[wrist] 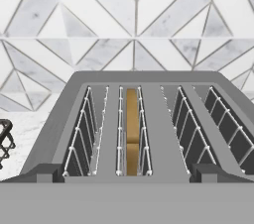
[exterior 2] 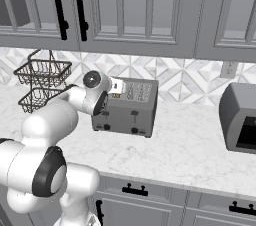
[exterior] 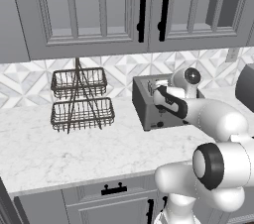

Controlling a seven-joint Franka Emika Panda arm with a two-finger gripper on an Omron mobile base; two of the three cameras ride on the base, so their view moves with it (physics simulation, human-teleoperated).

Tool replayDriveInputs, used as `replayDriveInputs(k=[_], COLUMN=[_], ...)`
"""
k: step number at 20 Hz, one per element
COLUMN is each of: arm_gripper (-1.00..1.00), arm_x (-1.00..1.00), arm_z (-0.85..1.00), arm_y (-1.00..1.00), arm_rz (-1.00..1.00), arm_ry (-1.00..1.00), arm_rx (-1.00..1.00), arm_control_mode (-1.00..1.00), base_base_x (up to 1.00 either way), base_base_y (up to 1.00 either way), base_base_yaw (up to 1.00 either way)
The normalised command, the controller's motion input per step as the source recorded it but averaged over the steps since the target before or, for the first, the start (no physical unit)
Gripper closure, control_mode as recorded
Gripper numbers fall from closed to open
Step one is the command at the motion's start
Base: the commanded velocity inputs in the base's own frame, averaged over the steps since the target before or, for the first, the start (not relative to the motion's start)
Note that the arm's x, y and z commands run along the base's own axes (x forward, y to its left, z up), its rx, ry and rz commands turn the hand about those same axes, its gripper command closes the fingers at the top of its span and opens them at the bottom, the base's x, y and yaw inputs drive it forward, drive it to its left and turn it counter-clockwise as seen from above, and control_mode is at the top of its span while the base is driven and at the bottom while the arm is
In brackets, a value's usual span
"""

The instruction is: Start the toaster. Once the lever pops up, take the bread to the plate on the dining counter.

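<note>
The claw [exterior 2: 116,86] hangs with its jaws spread wide and nothing between them, just above the left end of the toaster [exterior 2: 127,105], looking down into the slots. From the hand view the bread [wrist: 131,131] sits on edge deep in the second slot from the left, a tan strip between the wire guides, its top below the slot's rim.

As for progress, I'd judge the task well under way. The lever [exterior 2: 134,113] — a small black tab on the toaster's front face — appears to sit partway up its slot, though it is too small to say for sure whether it has been pressed. The claw is over the top, not at the lever. Left to do: push the lever down, wait for it to pop, lift the slice out and carry it off to the plate.

The toaster stands on the marble surface [exterior: 59,153] against the tiled back wall [wrist: 134,25], its knobs and lever facing the room. Its long axis runs along the wall, side to side. The slots cross that axis, running front to back, so the slice lies the same way, one narrow end toward the room and one toward the wall.

Farther left stands a two-tier wire basket [exterior: 79,100]; to the right, a dark appliance [exterior 2: 240,117].
</note>
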Motion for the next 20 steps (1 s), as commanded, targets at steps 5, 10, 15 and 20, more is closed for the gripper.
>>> replayDriveInputs(k=[5, 10, 15, 20], arm_gripper=[-1.00, -1.00, -1.00, -1.00], arm_x=[0.00, 0.00, 0.00, 0.00], arm_z=[0.00, 0.00, -0.04, -0.06], arm_y=[-0.03, -0.10, -0.12, -0.01], arm_rz=[0.00, 0.00, 0.00, 0.00], arm_ry=[0.00, 0.04, 0.01, 0.00], arm_rx=[0.00, 0.00, 0.00, 0.00], arm_control_mode=[-1.00, -1.00, -1.00, -1.00], base_base_x=[0.00, 0.00, 0.00, 0.00], base_base_y=[0.00, 0.00, 0.00, 0.00], base_base_yaw=[0.00, 0.00, 0.00, 0.00])
